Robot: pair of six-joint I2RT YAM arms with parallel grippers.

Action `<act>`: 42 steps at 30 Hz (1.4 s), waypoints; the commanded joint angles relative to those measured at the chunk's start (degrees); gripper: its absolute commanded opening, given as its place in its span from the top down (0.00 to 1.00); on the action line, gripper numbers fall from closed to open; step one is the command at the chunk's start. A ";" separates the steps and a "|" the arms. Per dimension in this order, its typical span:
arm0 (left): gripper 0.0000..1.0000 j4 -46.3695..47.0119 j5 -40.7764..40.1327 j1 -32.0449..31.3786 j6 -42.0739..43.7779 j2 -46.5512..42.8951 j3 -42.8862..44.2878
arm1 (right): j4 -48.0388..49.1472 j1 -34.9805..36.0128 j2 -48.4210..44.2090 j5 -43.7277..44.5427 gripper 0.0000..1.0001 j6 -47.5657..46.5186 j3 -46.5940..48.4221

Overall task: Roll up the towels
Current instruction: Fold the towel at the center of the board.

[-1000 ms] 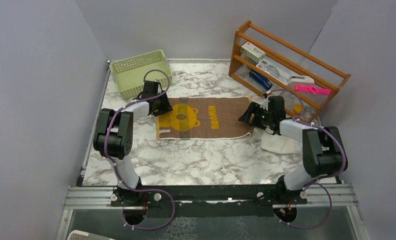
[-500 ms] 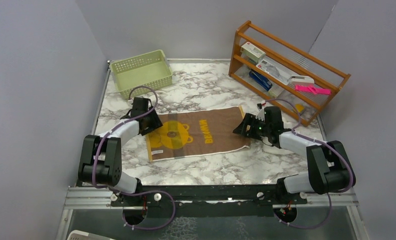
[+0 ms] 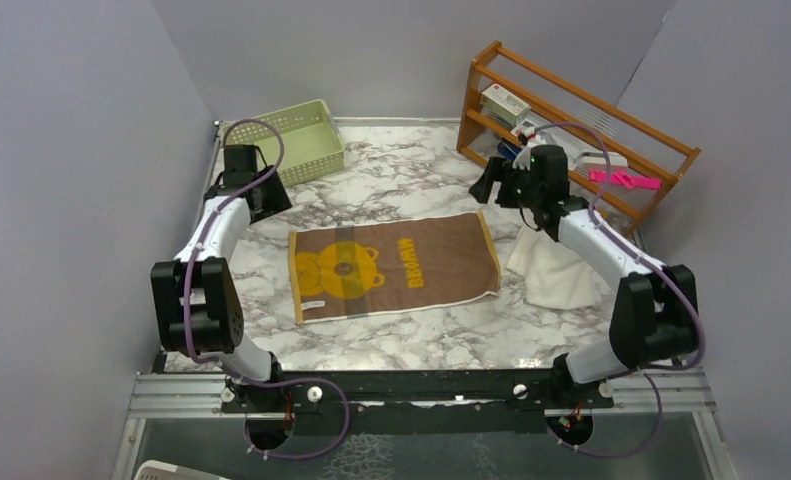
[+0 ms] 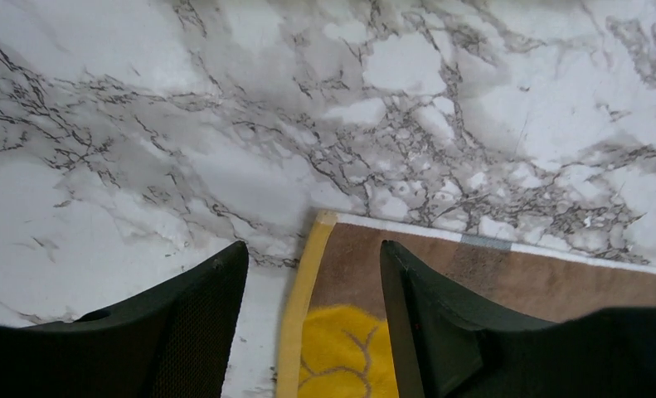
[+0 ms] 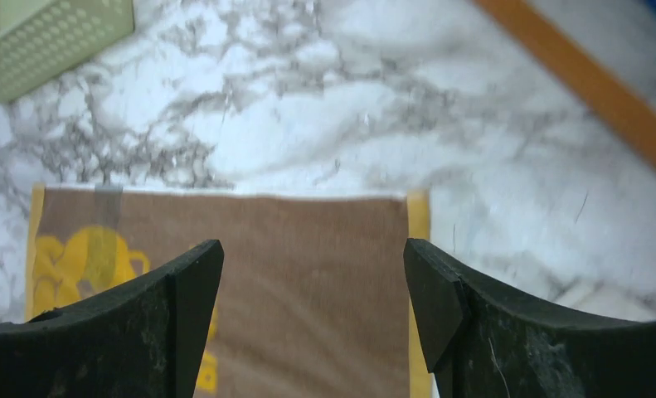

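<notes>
The mustard-and-tan towel [image 3: 391, 265] lies flat in the middle of the table, brown side up, with a yellow bear and lettering. My left gripper [image 3: 269, 200] is open and empty, raised beyond the towel's far-left corner. The left wrist view shows that corner [image 4: 473, 278] between and below the open gripper [image 4: 312, 265]. My right gripper [image 3: 489, 186] is open and empty, raised beyond the far-right corner. The right wrist view shows the towel's far edge [image 5: 266, 232] below the open gripper [image 5: 312, 261]. The cream-white towel [image 3: 556, 275] lies crumpled to the right, partly under my right arm.
A green basket [image 3: 281, 140] stands at the far left, close behind my left wrist, and shows in the right wrist view [image 5: 51, 33]. A wooden rack [image 3: 571, 130] with small items stands at the far right, just behind my right gripper. Grey walls enclose the marble table [image 3: 391, 330].
Both grippers dragged the brown towel slightly nearer and to the left, then let go. They have risen and moved back toward the far side. The towel now lies flat.
</notes>
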 commanded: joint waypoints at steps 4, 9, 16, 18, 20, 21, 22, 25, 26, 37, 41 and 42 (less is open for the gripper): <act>0.44 1.02 7.06 0.74 6.14 3.40 -6.87 | -4.78 0.19 14.35 2.52 0.21 -6.30 12.70; 0.50 1.99 11.85 0.75 6.65 7.09 -4.77 | -4.35 0.19 15.81 1.67 0.21 -7.10 12.82; 0.56 0.38 11.40 0.74 7.67 14.03 -0.20 | -4.00 0.18 15.86 -0.56 0.21 -7.04 11.78; 0.57 0.24 10.64 0.71 7.74 14.35 0.17 | -3.58 0.19 15.30 -1.04 0.21 -7.06 11.17; 0.58 0.16 9.54 0.78 7.84 14.43 0.34 | -3.01 0.19 14.80 -1.98 0.21 -7.18 10.73; 0.58 0.04 8.92 0.78 7.86 14.42 0.36 | -2.67 0.16 14.62 -2.43 0.21 -7.25 10.59; 0.59 -0.03 8.48 0.78 7.98 14.50 0.40 | -2.46 0.18 14.51 -2.76 0.21 -7.26 10.48; 0.60 -0.19 7.53 0.75 8.41 14.56 -0.10 | -2.56 0.19 14.56 -2.94 0.21 -7.60 10.64; 0.61 -0.24 7.53 0.74 8.55 14.65 -0.36 | -2.65 0.19 14.54 -2.90 0.21 -7.61 10.57; 1.00 1.25 6.26 0.67 7.52 16.34 -1.69 | -0.03 0.16 17.64 -2.82 0.21 -5.69 10.75; 1.00 1.61 5.28 0.69 7.82 15.78 -2.00 | -0.89 0.18 19.45 -0.20 0.21 -6.75 12.79; 1.00 1.58 4.65 0.69 8.16 15.31 -1.97 | -0.83 0.19 19.58 0.65 0.21 -7.01 12.96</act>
